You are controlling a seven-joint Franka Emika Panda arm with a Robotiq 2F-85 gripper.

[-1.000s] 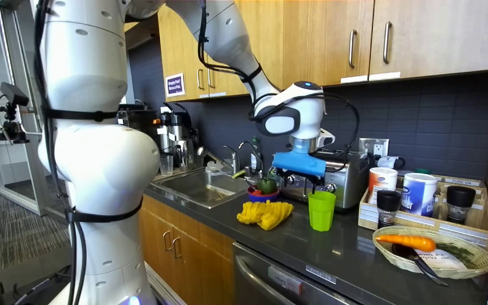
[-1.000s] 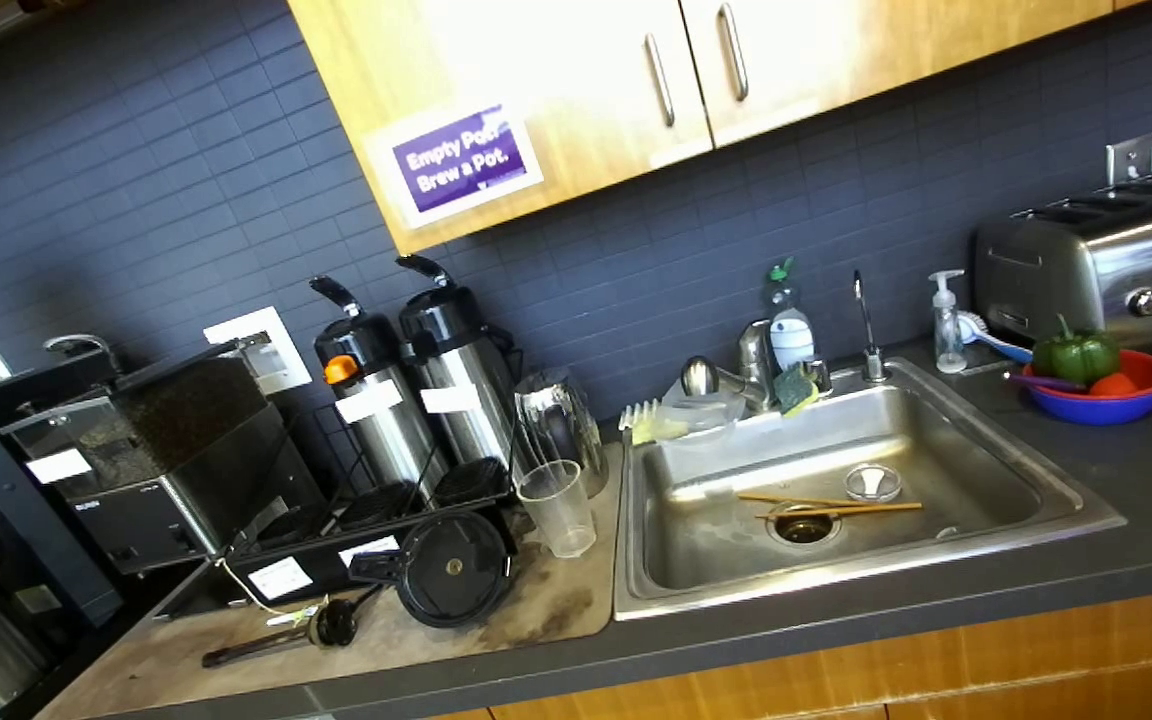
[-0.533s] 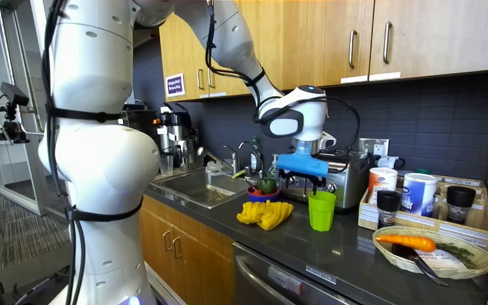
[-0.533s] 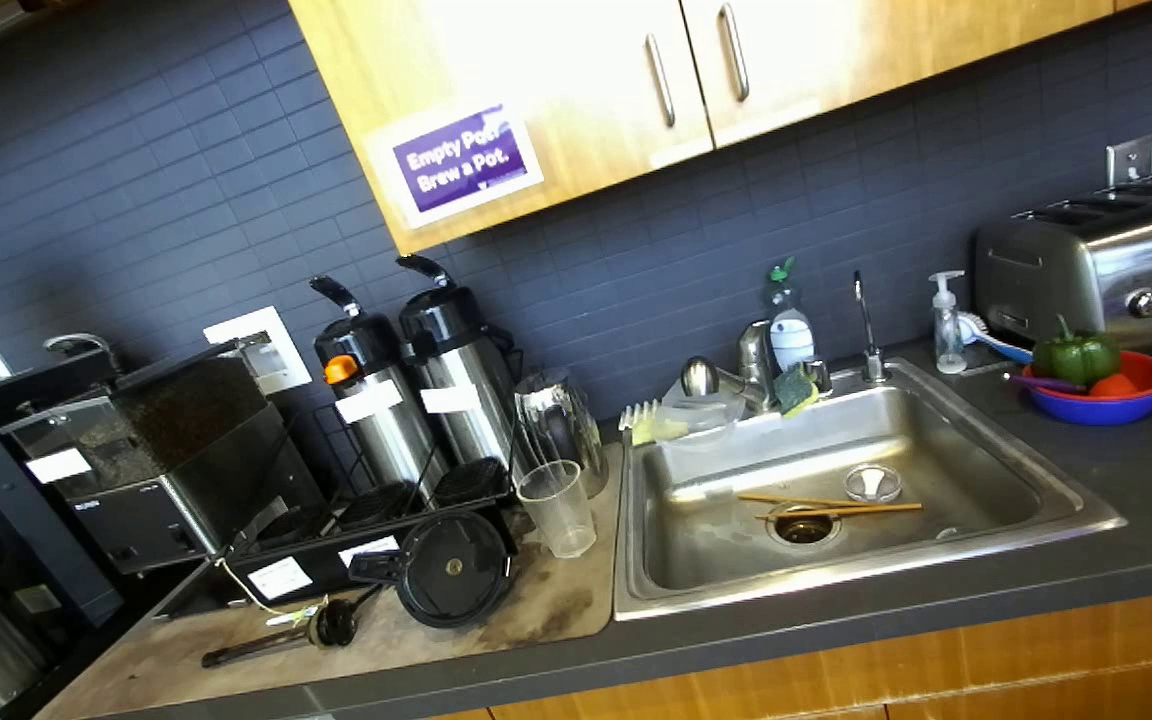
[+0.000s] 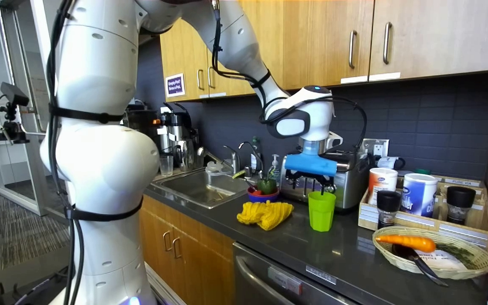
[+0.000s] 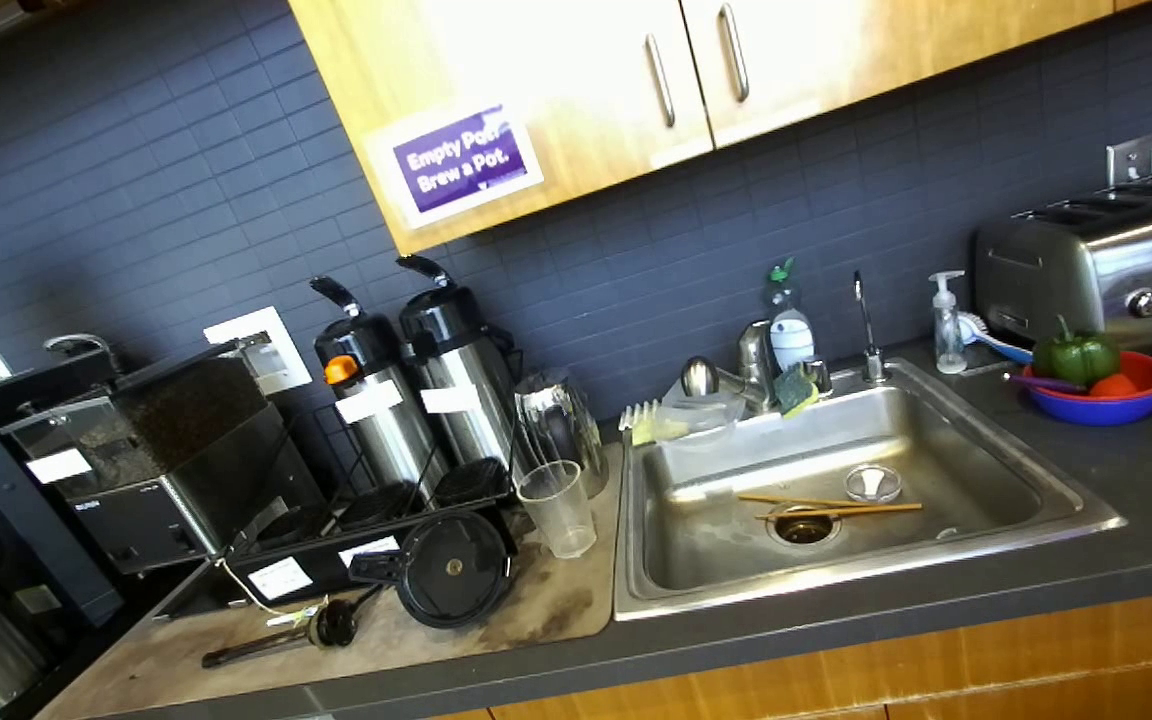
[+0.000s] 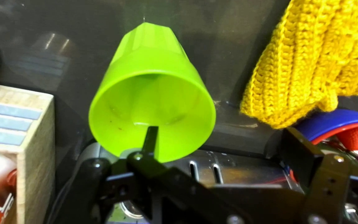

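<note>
Cup [image 5: 322, 212] stands upright, lime green, tapered and faceted.

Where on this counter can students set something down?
Bare: the front counter between green cup, yellow cloth and wicker basket; a smaller patch between sink, blue bowl and cloth. Crowded: the back, with toaster and wooden organizer, and near the cup, where the open gripper hangs.

A big white robot arm [image 5: 95, 76] with fat, round joints [image 5: 104, 165]
Black cables [image 5: 51, 67] run along it, held on with black straps [image 5: 104, 217]. Little gray ovals [image 5: 97, 36] dot its white shell [image 5: 110, 245]. Near the end is a bright blue cover [image 5: 311, 164]. The jaws are black, with tiny shiny screws [image 7: 138, 156]. A blue light [image 5: 134, 300] glows at the bottom.
</note>
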